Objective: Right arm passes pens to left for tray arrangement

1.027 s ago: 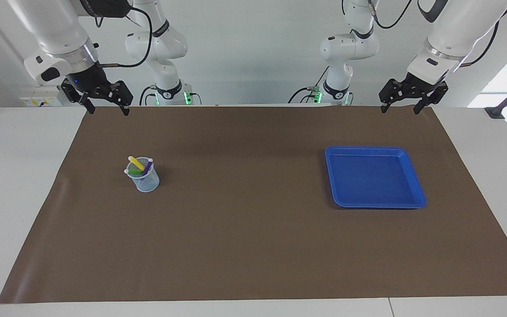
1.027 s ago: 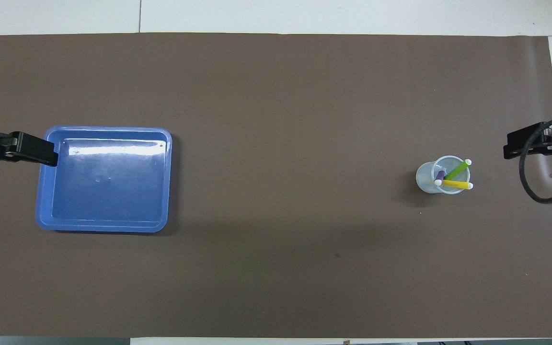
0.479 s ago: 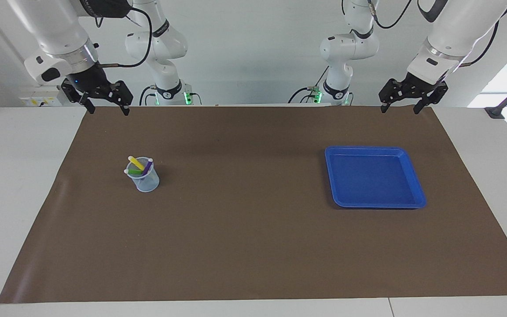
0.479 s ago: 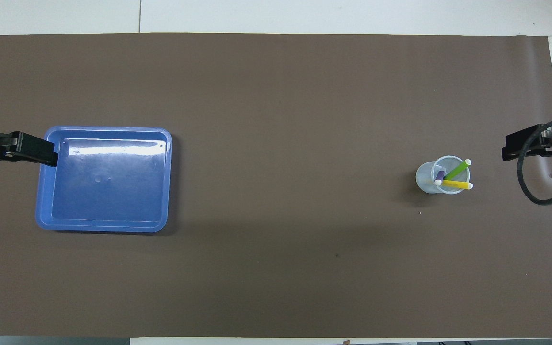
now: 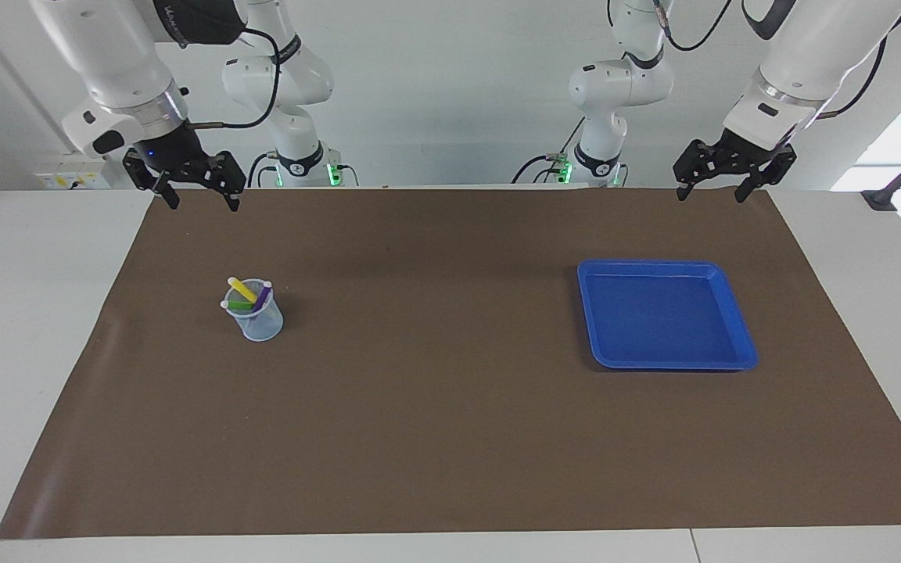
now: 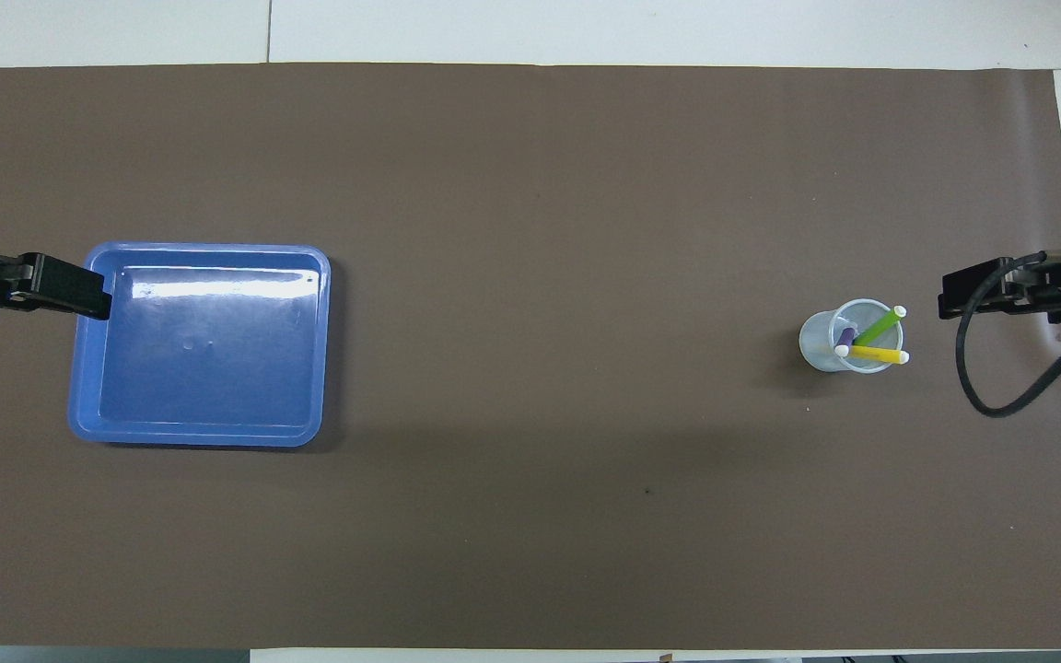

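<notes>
Since a second ago the right gripper (image 5: 196, 202) has shifted along the robots' edge of the brown mat (image 5: 450, 438) toward the table's middle and dropped a little, its black cable looping lower in the overhead view; the left gripper (image 5: 715, 193) has not moved, and the arm waits.

Three slim pens with pale tips, purple (image 5: 263, 295), yellow (image 5: 242, 288) and green (image 5: 241, 306), lean splayed in a small clear cup (image 5: 263, 322) at the right arm's end of the table. At the left arm's end lies a shallow bright-blue tray (image 5: 741, 328), square with rounded corners and a raised rim.

Both grippers hang in the air above the mat's edge nearest the robots, fingers spread wide, holding and touching nothing.
</notes>
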{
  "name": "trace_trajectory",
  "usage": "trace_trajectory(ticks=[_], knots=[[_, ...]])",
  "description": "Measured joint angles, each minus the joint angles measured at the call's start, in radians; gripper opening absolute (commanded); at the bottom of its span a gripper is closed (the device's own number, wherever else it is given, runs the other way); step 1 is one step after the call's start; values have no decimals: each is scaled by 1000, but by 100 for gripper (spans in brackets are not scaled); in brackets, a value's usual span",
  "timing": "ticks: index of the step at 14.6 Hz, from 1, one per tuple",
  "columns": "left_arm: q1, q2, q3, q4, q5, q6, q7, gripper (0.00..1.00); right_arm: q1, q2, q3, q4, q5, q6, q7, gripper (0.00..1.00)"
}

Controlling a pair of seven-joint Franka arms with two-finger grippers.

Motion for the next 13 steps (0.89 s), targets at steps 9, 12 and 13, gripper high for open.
trace_trajectory(ticks=[9,12,13], knots=[[0,0,0,-5,0,0,0,100,110,-55,5,-348,-188,318,-48,96],[0,-1,0,-8,0,0,0,100,152,-48,6,-418,-295,389,-48,96],[0,-2,0,-10,0,0,0,100,161,-42,7,-436,-326,409,-48,96]])
